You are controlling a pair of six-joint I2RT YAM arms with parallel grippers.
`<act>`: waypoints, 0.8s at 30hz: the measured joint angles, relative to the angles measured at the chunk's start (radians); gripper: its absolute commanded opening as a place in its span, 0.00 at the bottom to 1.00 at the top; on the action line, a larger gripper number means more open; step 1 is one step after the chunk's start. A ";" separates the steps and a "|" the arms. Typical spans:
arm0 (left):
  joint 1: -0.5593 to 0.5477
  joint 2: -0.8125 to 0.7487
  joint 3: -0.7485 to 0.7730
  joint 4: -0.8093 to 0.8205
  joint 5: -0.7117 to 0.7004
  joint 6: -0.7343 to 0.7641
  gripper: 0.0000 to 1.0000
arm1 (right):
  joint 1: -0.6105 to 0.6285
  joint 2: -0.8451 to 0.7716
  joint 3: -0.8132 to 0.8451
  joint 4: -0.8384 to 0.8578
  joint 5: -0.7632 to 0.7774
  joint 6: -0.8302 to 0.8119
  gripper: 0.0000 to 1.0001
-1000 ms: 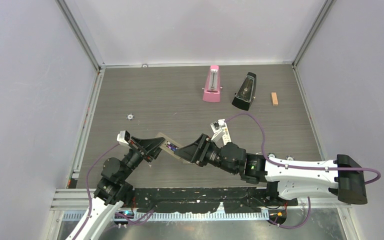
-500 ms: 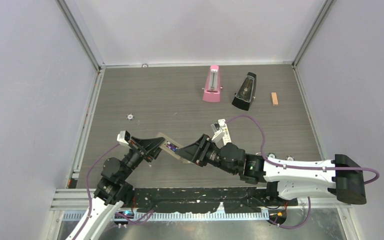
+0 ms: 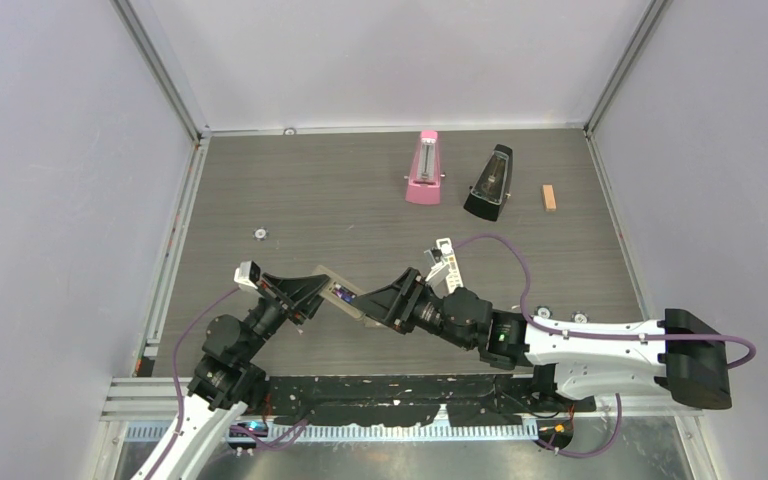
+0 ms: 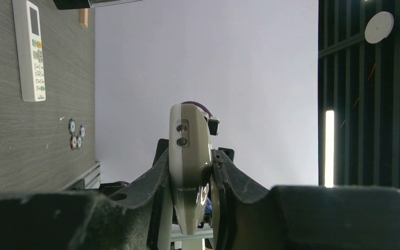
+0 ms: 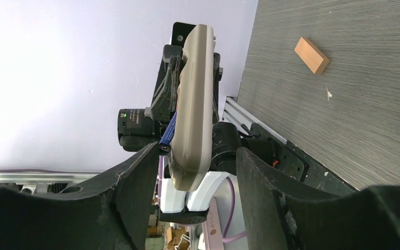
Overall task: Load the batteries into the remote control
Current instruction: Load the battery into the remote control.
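remote control [image 3: 345, 296] is held clear of the tabletop [image 3: 360, 200], clamped at one end by the closed left claw [image 4: 191, 156]. right claw [image 5: 195, 156] is found open, its jaws straddling the other end with a gap showing. a bluish battery [image 5: 167, 134] is noted at the open back. over the last second only a slight shift of the right arm is recorded; seating is judged unfinished.

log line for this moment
left gripper: shut on slim grey-beige remote control | right gripper: open, astride its other end | bluish-purple battery: showing at remote's side
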 measured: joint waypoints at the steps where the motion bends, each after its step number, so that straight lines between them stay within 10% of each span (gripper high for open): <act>1: 0.000 0.000 0.000 0.000 0.001 0.000 0.00 | 0.000 0.000 0.000 0.001 0.000 0.000 0.61; 24: 0.000 0.000 -0.001 -0.010 0.003 0.009 0.00 | -0.011 0.038 0.000 0.043 -0.021 0.039 0.51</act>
